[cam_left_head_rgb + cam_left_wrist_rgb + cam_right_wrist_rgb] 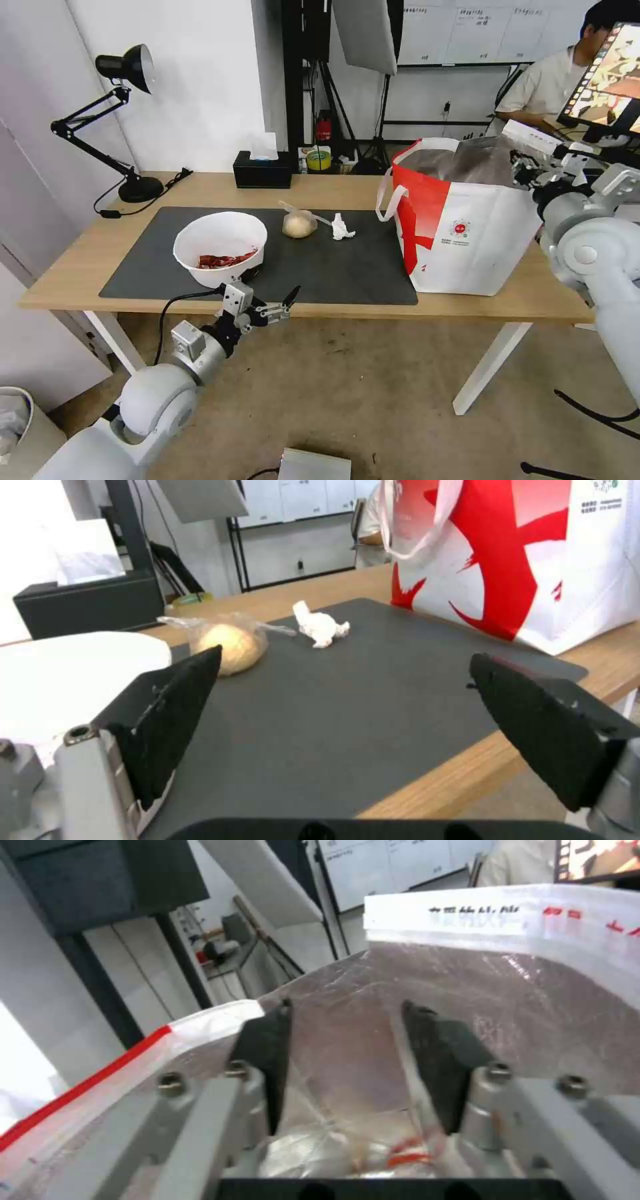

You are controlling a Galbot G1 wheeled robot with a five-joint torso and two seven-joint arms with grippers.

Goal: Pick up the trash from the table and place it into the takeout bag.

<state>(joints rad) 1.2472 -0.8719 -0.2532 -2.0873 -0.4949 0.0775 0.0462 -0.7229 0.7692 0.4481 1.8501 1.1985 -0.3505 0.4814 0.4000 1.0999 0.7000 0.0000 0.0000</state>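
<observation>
The long light-wood desk (pixel 467 303) carries a large dark grey mat (pixel 333 267) across its middle, and the takeout bag (pixel 467 247) stands upright at the mat's right end, white with a red side, its foil-lined mouth open and a white loop handle hanging toward the mat. The right hand (pixel 343 1040) is poised over that open mouth at the bag's right rim, its black fingers (pixel 267 1060) parted a moderate way with nothing between them; below them, at the bottom of the foil lining, lies the clear plastic tray (pixel 360 1152) with red bits. On the left part of the mat sits the white round bowl (pixel 220 247) with red scraps inside. The left hand (pixel 270 300) hovers at the desk's near edge just beside the bowl, spread wide and empty. Near the mat's far edge, about midway, rests the knotted clear bag of beige food (pixel 299 222), and just to its right, slightly apart from it, the crumpled white tissue (pixel 341 228). A black tissue box (pixel 262 169) stands behind the mat on the bare wood.
</observation>
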